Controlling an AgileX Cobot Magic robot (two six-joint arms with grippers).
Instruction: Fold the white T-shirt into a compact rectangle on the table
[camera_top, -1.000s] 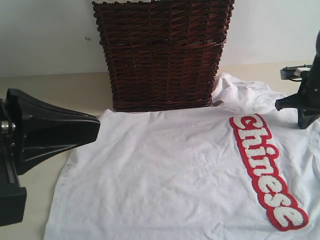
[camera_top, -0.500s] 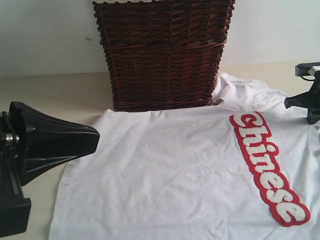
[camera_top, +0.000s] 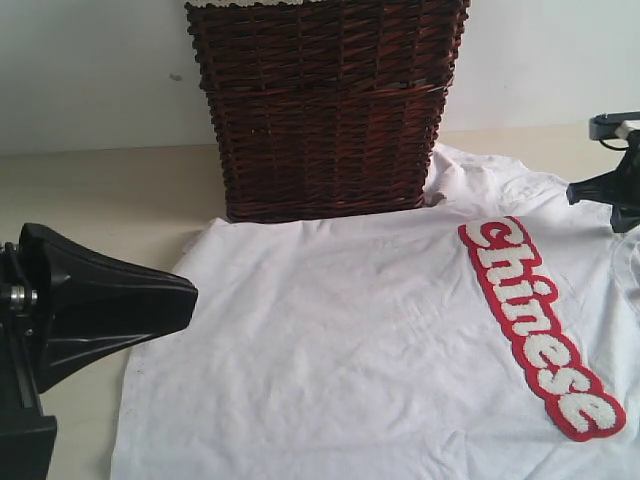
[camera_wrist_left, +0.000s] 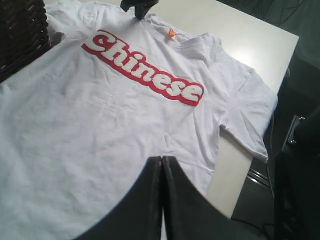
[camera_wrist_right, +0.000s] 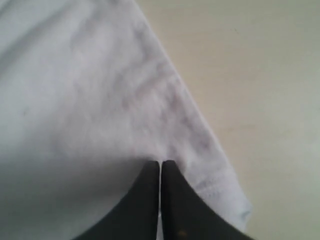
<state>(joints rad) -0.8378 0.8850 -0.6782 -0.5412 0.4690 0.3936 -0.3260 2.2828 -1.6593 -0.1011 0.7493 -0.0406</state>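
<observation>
White cotton, 1 piece | left gripper (camera_top: 188, 292): fingers closed, high above the shirt | white T-shirt (camera_top: 350, 340): spread flat on table (camera_top: 100, 190), just near of wicker basket (camera_top: 325, 110), red-edged lettering (camera_top: 535, 320) right | right gripper (camera_wrist_right: 160, 163): fingers pinched on shirt fabric, far right.

so the white T-shirt (camera_top: 350, 340) lies flat on the desk (camera_top: 100, 185), stretching from left pincer (camera_top: 190, 295) over to right pincer (camera_top: 580, 190), basket (camera_top: 325, 110) behind, between them

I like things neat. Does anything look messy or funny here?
Yes: one sleeve of the white T-shirt hangs past the table edge, and the other sleeve lies rumpled beside the wicker basket.
</observation>
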